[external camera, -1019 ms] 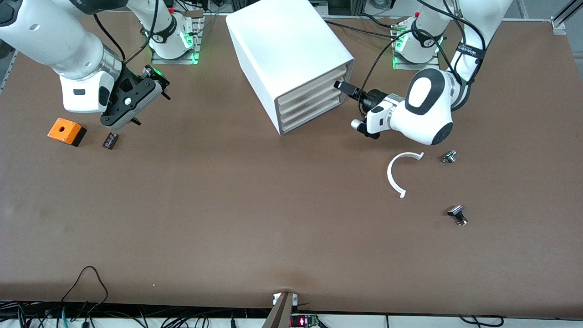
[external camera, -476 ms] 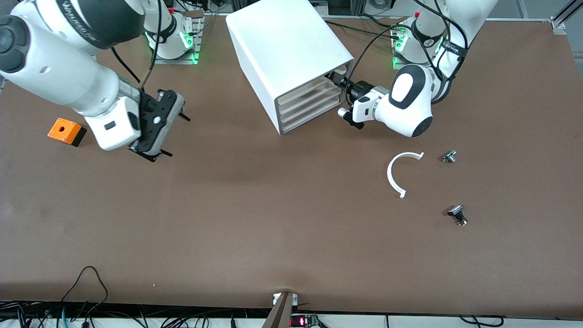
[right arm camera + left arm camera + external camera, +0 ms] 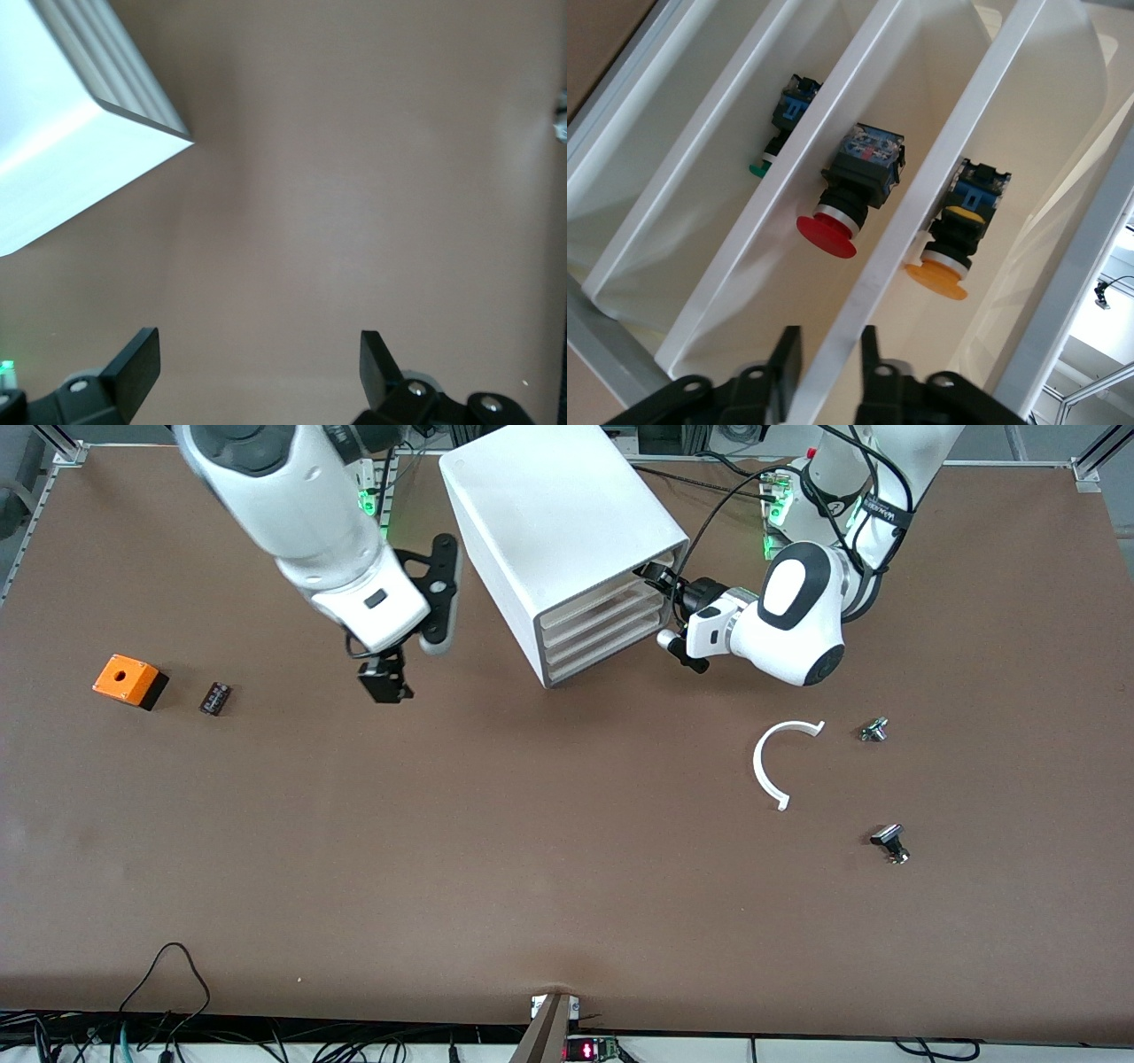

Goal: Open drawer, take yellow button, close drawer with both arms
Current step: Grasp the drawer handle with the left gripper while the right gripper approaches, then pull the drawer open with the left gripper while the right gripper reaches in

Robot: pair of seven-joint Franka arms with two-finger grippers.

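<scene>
The white cabinet stands at the back middle with all four drawers shut. My left gripper is at the front of the uppermost drawer, on the corner toward the left arm's end. In the left wrist view its fingers are still partly open on either side of the drawer's cream front strip. The button, orange cap on a black body, lies inside that drawer. My right gripper is open and empty over bare table beside the cabinet, toward the right arm's end; its fingertips stand wide apart.
A red button and a green one lie in lower drawers. An orange box and a small black part lie toward the right arm's end. A white curved piece and two small parts lie toward the left arm's end.
My right arm has swung from by the orange box toward the cabinet. My left gripper has moved in onto the top drawer's front and stayed there.
</scene>
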